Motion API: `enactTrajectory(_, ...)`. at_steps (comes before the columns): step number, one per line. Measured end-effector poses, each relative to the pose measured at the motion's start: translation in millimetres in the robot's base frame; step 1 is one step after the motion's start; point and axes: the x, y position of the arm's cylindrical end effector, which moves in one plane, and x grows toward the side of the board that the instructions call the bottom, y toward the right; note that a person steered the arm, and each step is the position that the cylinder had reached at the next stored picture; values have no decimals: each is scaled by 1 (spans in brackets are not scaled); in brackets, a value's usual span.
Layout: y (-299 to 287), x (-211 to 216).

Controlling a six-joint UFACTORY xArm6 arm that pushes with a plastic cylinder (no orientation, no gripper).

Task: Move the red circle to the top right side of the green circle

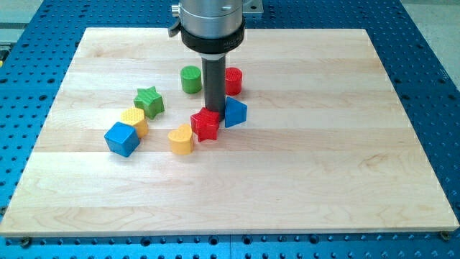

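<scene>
The red circle (233, 80) stands on the wooden board, partly hidden behind my dark rod. The green circle (190, 79) stands to its left, with the rod between them in the view. My tip (215, 110) is below both circles, just above the red star (205, 124) and left of the blue triangle (235, 112). The tip does not touch the red circle.
A green star (149, 101), a yellow hexagon (134, 120), a blue cube (121, 138) and a yellow heart (181, 139) lie to the view's left and bottom of the tip. The board (323, 158) rests on a blue perforated table.
</scene>
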Motion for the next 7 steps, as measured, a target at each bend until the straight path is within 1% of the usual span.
enactTrajectory(1, 1, -19)
enactTrajectory(3, 8, 10)
enactTrajectory(4, 11, 32)
enactTrajectory(6, 27, 1)
enactTrajectory(7, 36, -45)
